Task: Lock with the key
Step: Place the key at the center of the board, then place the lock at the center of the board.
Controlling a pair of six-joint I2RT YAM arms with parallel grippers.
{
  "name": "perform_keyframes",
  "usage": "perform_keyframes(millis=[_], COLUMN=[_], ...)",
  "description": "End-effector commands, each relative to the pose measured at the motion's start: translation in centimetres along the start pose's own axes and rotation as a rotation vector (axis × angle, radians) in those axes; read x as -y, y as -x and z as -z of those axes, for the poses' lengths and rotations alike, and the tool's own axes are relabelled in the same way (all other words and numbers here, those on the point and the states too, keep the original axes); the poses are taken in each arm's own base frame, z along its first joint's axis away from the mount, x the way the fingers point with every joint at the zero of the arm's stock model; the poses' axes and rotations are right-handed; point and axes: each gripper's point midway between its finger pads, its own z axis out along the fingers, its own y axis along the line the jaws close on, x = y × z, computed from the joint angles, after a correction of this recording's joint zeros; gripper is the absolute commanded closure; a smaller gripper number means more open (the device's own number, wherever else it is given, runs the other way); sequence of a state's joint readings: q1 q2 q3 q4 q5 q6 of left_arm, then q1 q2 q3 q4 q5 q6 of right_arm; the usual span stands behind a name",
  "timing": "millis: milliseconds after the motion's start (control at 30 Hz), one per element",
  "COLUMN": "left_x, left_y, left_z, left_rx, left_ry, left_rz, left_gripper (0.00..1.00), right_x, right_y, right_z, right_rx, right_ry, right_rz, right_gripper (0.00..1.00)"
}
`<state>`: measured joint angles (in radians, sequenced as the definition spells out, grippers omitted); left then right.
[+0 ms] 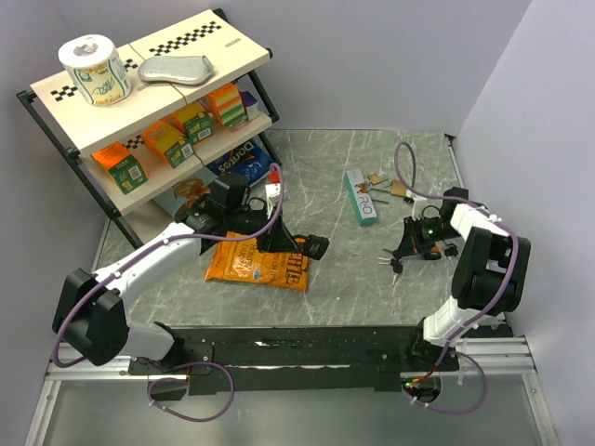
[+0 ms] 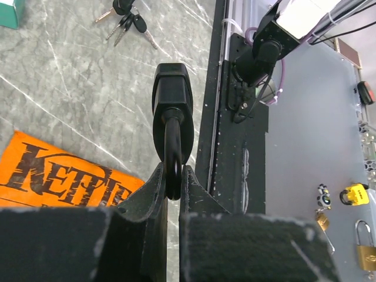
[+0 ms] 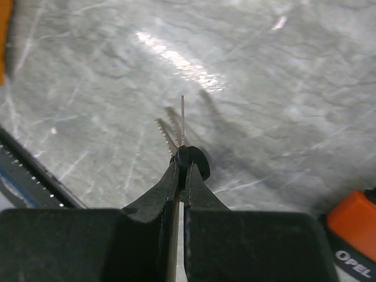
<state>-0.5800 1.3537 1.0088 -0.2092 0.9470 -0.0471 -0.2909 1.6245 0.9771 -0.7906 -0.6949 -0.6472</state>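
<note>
**A:** Which step is being worked on here?

**B:** As I'm reading it, the two halves are being brought together. The key isn't in the lock yet.

**A:** What is each claw doing?

**B:** The left claw (image 2: 173, 176) is pressing together on the shackle of the black padlock (image 2: 172, 97), so the body is sticking out past its tips in the middle of the wrist frame. The right claw (image 3: 181, 154) is pinching the black head of a key (image 3: 196, 163). The blade is pointing toward the top of that frame, and other keys are dangling blurred beside it.

**A:** And where is the padlock sitting overall?

**B:** In the overhead view it's hanging just right of frame centre, over the right end of the orange chip bag (image 1: 256, 265). The key is being held well apart from it, toward the right of the frame, with bare table (image 1: 353, 279) lying between them.

**A:** So what is the next move asking for?

**B:** I'm guessing the gap needs closing and the blade needs lining up with the keyway. I can't see the keyhole from any view. The shackle is only being pinched, so the body may be swinging when pushed
</note>
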Motion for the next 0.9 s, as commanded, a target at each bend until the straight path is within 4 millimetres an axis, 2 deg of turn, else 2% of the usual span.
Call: perform_keyframes(millis=[0,33,67,100,133,200,233,300,333,367,500,533,567,600,633,733,767,800,833,867], left_x=[0.8,0.8,0.8,0.7,0.7,0.6,0.7,0.7,0.8,1.0,1.0,1.1,0.9,1.1,1.2,1.3,1.2,1.3,1.4,1.2], left_y=[2.2,2.0,1.9,1.6,1.3,1.0,0.9,1.0,1.1,1.5,1.5,1.6,1.6,1.6,1.6,1.7,1.9,2.0,2.1,2.0], left_z=[0.1,0.1,0.0,-0.1,-0.2,-0.4,-0.6,-0.9,-1.1,-1.2,-2.2,-2.3,-2.6,-2.7,-2.8,-3.1,-3.3,-3.3,-3.4,-3.5], left_rx=[0.053,0.049,0.047,0.038,0.032,0.019,0.012,0.001,-0.003,0.0,-0.01,-0.011,-0.017,-0.023,-0.029,-0.039,-0.037,-0.036,-0.038,-0.045], left_ry=[-0.034,-0.034,-0.036,-0.037,-0.04,-0.047,-0.052,-0.067,-0.068,-0.072,-0.084,-0.096,-0.103,-0.11,-0.124,-0.149,-0.153,-0.156,-0.165,-0.159], left_rz=[-0.116,-0.111,-0.109,-0.095,-0.089,-0.074,-0.066,-0.035,-0.001,0.01,0.164,0.188,0.217,0.268,0.291,0.363,0.373,0.399,0.405,0.42], left_gripper=[0.99,0.99,0.99,0.99,0.99,0.99,0.99,0.99,0.99,0.99,0.99,0.99,0.99,0.99,0.99,0.99,0.99,0.99,0.99,0.99], right_x=[2.4,2.5,2.7,2.7,2.7,2.1,1.7,0.2,-0.5,-1.5,-6.6,-9.3,-10.4,-11.5,-14.7,-18.0,-20.1,-20.9,-20.9,-22.7], right_y=[1.7,1.8,2.0,2.3,2.4,3.4,3.7,5.2,5.7,6.6,8.4,8.8,9.4,9.1,9.1,8.9,8.2,8.0,7.9,7.3], right_z=[0.3,0.3,0.5,0.7,0.8,1.7,2.0,3.4,4.0,5.1,6.5,6.7,6.8,6.5,6.5,5.9,4.9,4.5,4.0,3.3], right_rx=[0.026,0.029,0.035,0.042,0.046,0.077,0.086,0.149,0.171,0.214,0.299,0.321,0.349,0.354,0.382,0.419,0.404,0.395,0.371,0.352], right_ry=[-0.082,-0.09,-0.101,-0.105,-0.109,-0.106,-0.101,-0.087,-0.082,-0.087,-0.052,-0.042,-0.048,-0.045,-0.012,0.003,0.053,0.065,0.043,0.087], right_rz=[0.018,0.021,0.026,0.033,0.04,0.075,0.086,0.149,0.173,0.215,0.399,0.492,0.558,0.601,0.705,0.85,0.912,0.933,0.939,0.985], right_gripper=[0.94,0.92,0.85,0.76,0.57,0.44,0.35,0.29,0.18,0.13,0.03,0.02,0.01,0.01,0.01,0.01,0.01,0.01,0.01,0.01])
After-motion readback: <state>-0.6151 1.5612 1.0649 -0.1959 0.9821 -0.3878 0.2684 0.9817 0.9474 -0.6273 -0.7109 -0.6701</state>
